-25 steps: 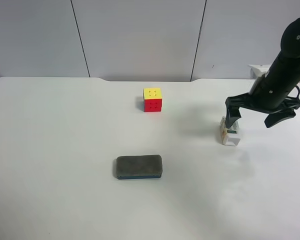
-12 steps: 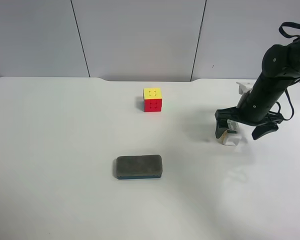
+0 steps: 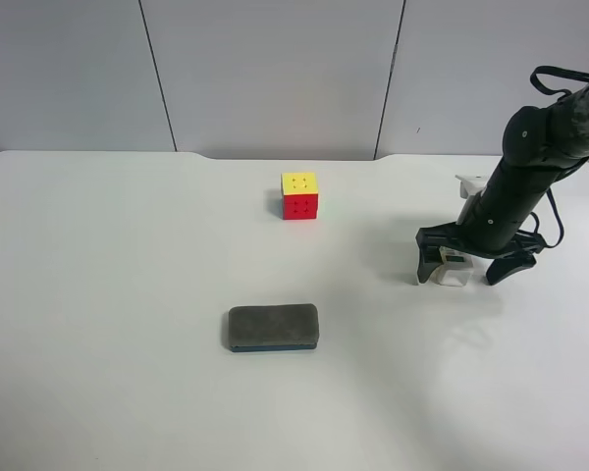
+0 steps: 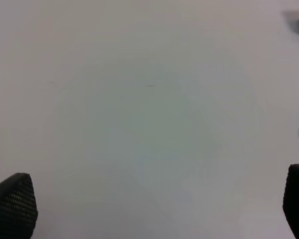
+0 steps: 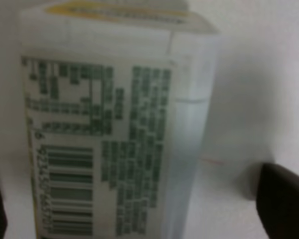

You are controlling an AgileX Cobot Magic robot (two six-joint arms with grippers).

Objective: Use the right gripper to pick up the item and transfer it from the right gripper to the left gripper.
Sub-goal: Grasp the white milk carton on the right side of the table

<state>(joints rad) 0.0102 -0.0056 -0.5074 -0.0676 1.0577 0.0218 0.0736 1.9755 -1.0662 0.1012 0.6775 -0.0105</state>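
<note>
The carton [image 3: 453, 267] stands on the white table [image 3: 128, 294], well to the right of the puzzle cube [image 3: 299, 194] in the high view and slightly nearer the camera. The right gripper [image 3: 464, 268] is spread wide, one finger on either side of the carton, not clamped on it. The left gripper [image 4: 154, 204] is spread wide too, holding nothing

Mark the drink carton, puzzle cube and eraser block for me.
drink carton [image 3: 455, 273]: exterior high view, white lower part of its front face.
puzzle cube [image 3: 300, 205]: exterior high view, red front face.
eraser block [image 3: 273, 326]: exterior high view, dark-grey top face.
</note>
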